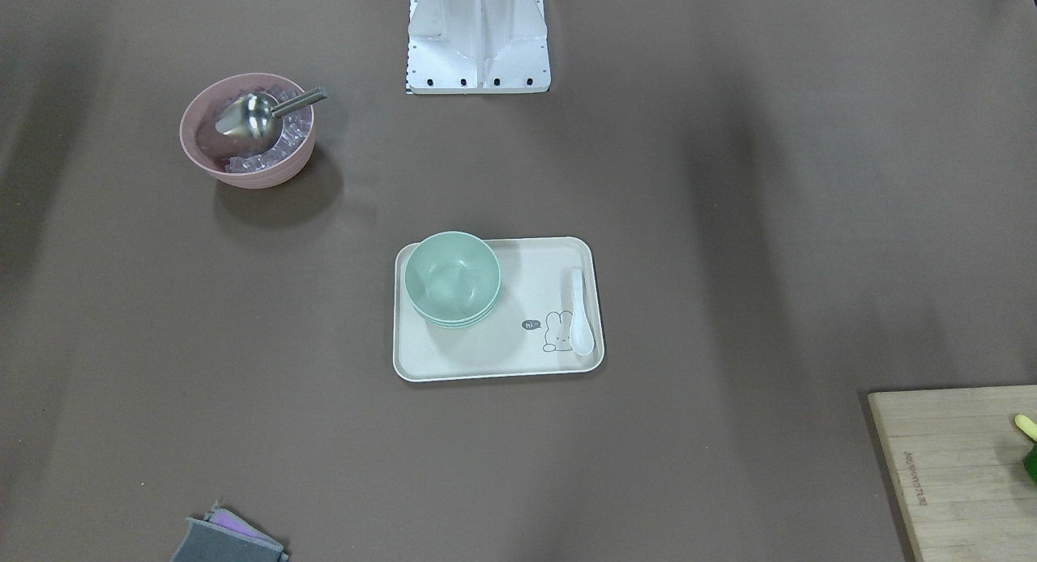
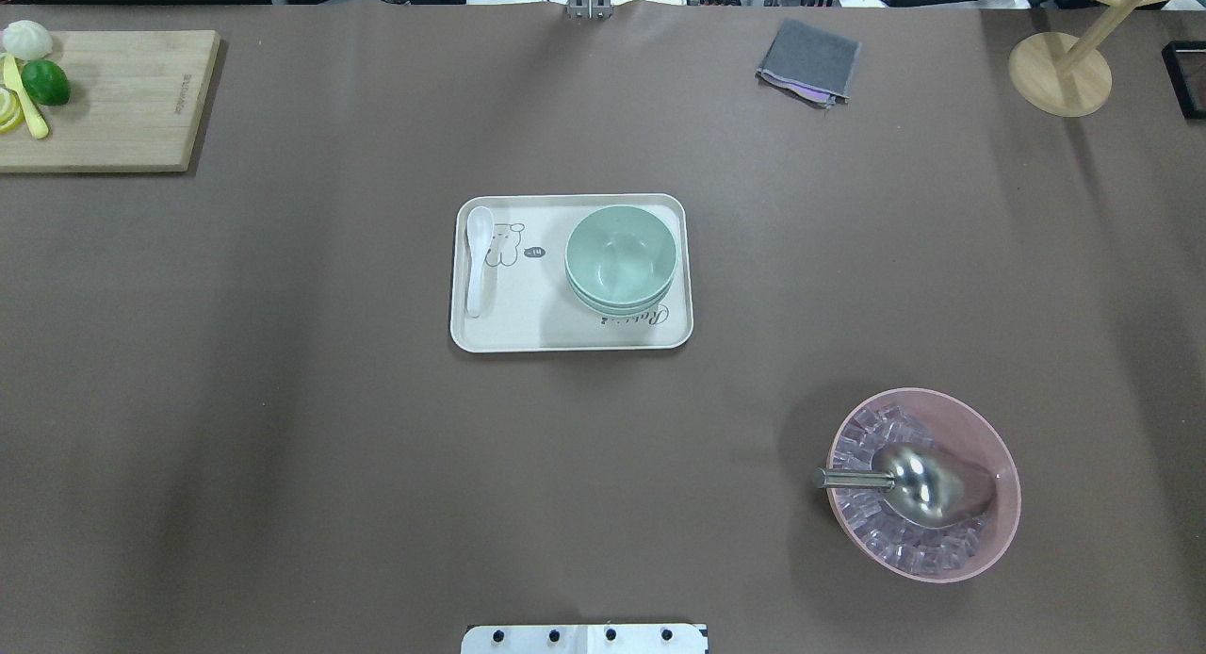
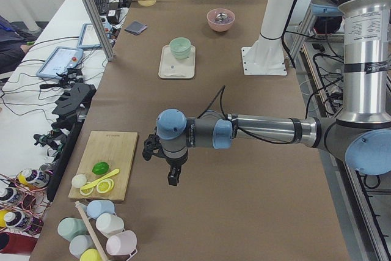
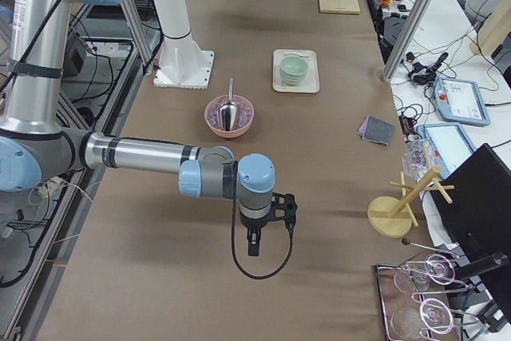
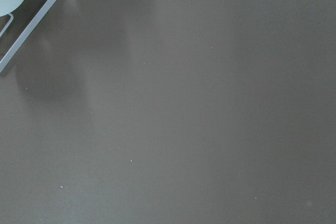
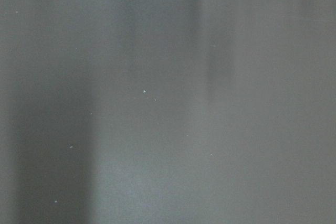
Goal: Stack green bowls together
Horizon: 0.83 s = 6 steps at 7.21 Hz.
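The green bowls (image 2: 620, 258) sit nested in one stack on the right half of a cream tray (image 2: 528, 326) at the table's middle. The stack also shows in the front view (image 1: 452, 278), in the exterior left view (image 3: 180, 47) and in the exterior right view (image 4: 293, 68). My left gripper (image 3: 173, 178) hangs over bare table near the cutting board, far from the bowls. My right gripper (image 4: 252, 245) hangs over bare table at the other end, also far from them. Both show only in side views, so I cannot tell whether they are open or shut.
A white spoon (image 2: 478, 258) lies on the tray's left side. A pink bowl (image 2: 980, 541) with ice cubes and a metal scoop (image 2: 919, 484) stands front right. A cutting board (image 2: 122, 98) with fruit is far left, a grey cloth (image 2: 808, 60) and a wooden stand (image 2: 1060, 74) far right.
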{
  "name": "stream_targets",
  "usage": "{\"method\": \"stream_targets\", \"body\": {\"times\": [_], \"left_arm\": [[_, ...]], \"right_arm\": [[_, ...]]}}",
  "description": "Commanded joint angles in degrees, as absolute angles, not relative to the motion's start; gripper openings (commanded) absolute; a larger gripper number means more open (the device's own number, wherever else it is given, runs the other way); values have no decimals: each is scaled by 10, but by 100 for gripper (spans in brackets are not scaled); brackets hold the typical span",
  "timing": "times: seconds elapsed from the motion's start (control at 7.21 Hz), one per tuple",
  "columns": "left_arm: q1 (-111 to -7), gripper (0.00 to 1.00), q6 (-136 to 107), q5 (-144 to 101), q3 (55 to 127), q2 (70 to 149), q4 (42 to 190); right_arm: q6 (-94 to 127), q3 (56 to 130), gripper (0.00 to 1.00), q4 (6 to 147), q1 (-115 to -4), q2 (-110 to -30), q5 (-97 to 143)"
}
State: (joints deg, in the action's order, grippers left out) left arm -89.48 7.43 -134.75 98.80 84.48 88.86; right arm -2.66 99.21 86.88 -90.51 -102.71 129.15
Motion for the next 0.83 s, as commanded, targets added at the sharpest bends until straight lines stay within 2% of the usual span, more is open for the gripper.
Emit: {"method": "stream_targets", "body": {"times": [0.0,0.69], "left_arm": [[-894,98,76,-1348,997,843,889],[-895,98,76,-1348,1007,810,894]], "right_arm": [[-29,992,100,867,-904,-1028,1303],[-32,991,100,868,-904,-1029,1303]]}}
